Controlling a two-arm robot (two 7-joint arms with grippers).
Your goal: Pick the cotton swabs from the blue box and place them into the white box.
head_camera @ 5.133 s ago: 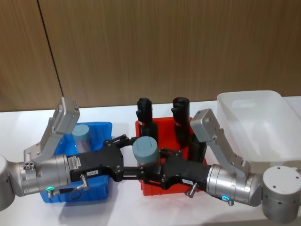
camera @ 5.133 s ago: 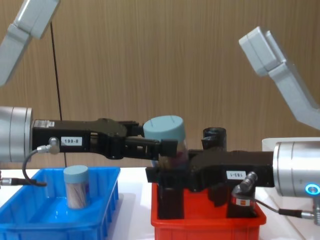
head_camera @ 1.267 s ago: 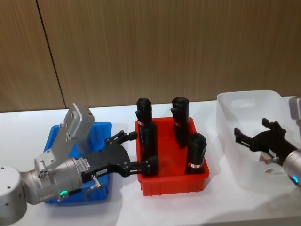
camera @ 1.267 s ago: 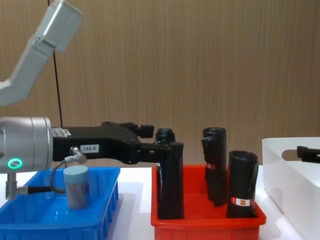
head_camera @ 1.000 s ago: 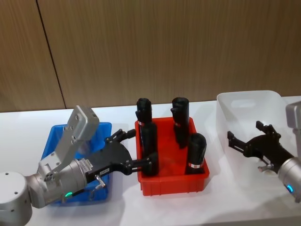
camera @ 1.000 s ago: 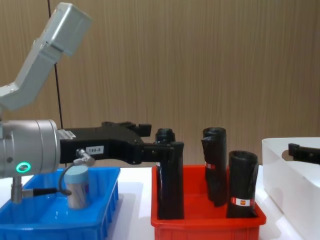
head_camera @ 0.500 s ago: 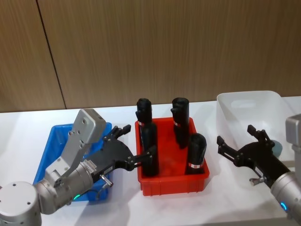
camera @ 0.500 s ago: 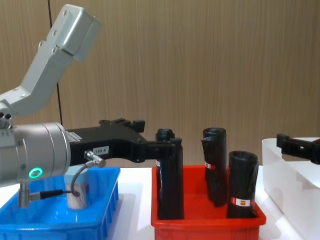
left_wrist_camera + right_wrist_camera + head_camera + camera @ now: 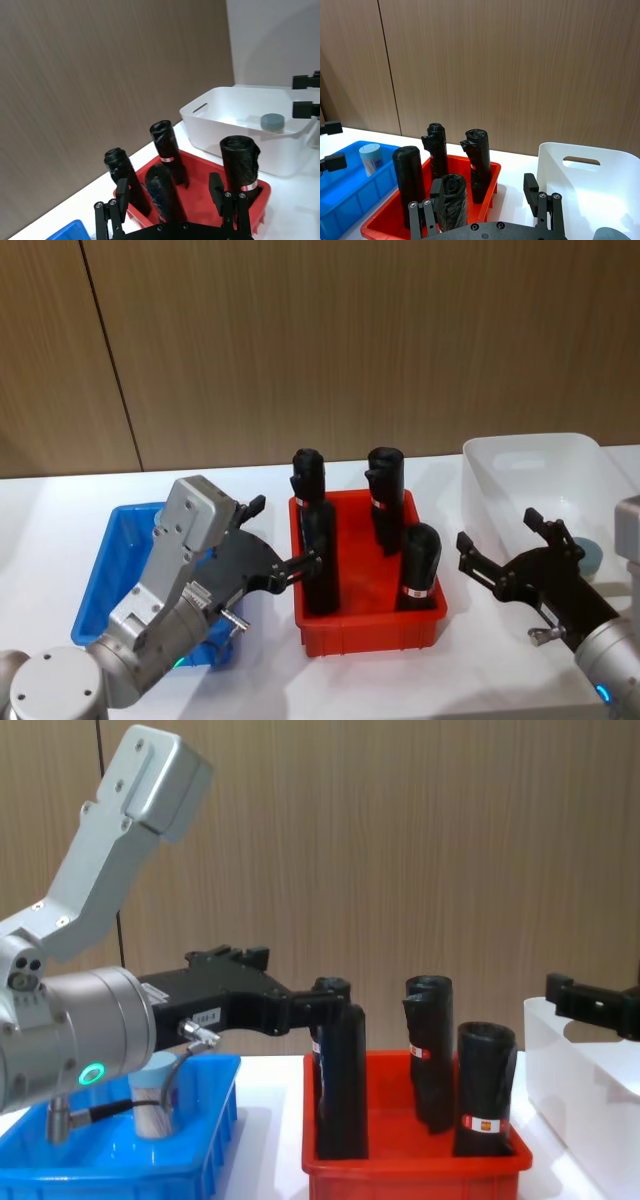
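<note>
One cotton swab tub (image 9: 370, 159) with a pale-blue lid stands in the blue box (image 9: 103, 585); in the chest view this tub (image 9: 150, 1108) is half hidden behind my left arm. Another tub (image 9: 272, 121) lies in the white box (image 9: 530, 452), and its lid (image 9: 592, 553) shows past my right gripper. My left gripper (image 9: 285, 533) hangs open and empty over the blue box's right rim, reaching toward the red bin. By the white box's left wall my right gripper (image 9: 497, 530) is open and empty.
A red bin (image 9: 360, 635) with several tall black rolls (image 9: 420, 560) stands between the two boxes. My left fingertip (image 9: 315, 560) is close to the front-left roll. A wood-panel wall runs behind the white table (image 9: 450, 680).
The tub held by both grippers over the red bin now lies in the white box. My right gripper let go and drew back left. My left arm shifted a little.
</note>
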